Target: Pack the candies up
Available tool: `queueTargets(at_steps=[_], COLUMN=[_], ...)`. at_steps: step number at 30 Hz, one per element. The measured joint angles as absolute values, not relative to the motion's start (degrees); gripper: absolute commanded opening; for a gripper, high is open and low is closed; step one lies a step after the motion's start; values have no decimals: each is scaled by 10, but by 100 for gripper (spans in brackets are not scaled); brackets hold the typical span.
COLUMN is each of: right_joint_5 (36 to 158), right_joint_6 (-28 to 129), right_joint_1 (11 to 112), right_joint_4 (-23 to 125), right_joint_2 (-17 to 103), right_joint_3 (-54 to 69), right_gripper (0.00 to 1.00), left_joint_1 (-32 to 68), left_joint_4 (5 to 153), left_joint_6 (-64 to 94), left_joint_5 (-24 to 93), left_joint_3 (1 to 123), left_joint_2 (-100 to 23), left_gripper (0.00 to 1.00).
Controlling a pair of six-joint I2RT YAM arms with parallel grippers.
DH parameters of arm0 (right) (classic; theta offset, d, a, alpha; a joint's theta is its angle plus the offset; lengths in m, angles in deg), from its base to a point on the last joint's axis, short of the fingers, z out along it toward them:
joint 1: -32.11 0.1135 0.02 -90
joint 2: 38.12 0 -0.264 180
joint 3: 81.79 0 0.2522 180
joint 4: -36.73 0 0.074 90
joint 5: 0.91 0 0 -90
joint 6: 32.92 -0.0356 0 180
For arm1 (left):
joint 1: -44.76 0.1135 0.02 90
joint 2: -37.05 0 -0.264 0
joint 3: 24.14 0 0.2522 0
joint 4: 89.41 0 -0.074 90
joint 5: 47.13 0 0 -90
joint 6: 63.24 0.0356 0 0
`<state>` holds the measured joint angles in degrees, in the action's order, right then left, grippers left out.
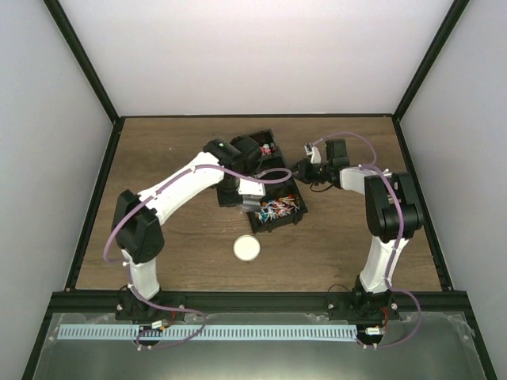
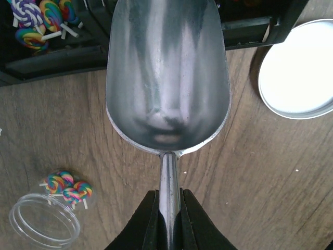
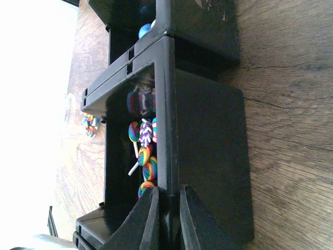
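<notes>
The candies are small rainbow lollipops and sweets in a black compartment tray [image 1: 238,198]: they show in the top view [image 1: 279,209], the left wrist view [image 2: 35,22] and the right wrist view [image 3: 144,147]. A few lie in a clear jar [image 2: 43,226] standing upright on the table. My left gripper [image 2: 169,194] is shut on the handle of an empty metal scoop [image 2: 167,78], whose tip reaches the tray's edge. My right gripper [image 3: 169,190] is shut on a tray wall [image 3: 165,104]. In the top view the left gripper [image 1: 252,193] and right gripper [image 1: 299,169] are both at the tray.
A round white lid [image 1: 247,248] lies on the wooden table in front of the tray, and shows in the left wrist view [image 2: 296,70] right of the scoop. White walls enclose the table on three sides.
</notes>
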<state>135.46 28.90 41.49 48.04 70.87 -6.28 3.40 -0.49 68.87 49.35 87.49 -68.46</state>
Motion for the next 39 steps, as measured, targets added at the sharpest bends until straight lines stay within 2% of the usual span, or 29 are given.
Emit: queueTargets(at_steps=[15, 24, 33, 39], right_joint_5=[1344, 1337, 1333, 1331], right_joint_6=[278, 274, 263, 263], right_joint_1=[420, 420, 421, 422], right_joint_4=[478, 459, 445, 443], right_joint_2=[707, 703, 701, 701], right_joint_3=[-64, -75, -82, -82], right_gripper=[1, 1, 1, 1], left_joint_1=[-26, -17, 10, 28], left_joint_4=[9, 80, 263, 322], left_joint_6=[691, 706, 701, 684], left_joint_5=[561, 505, 378, 323], left_joint_3=[908, 891, 772, 723], left_joint_2=[-757, -771, -746, -735], left_gripper=[4, 4, 4, 4])
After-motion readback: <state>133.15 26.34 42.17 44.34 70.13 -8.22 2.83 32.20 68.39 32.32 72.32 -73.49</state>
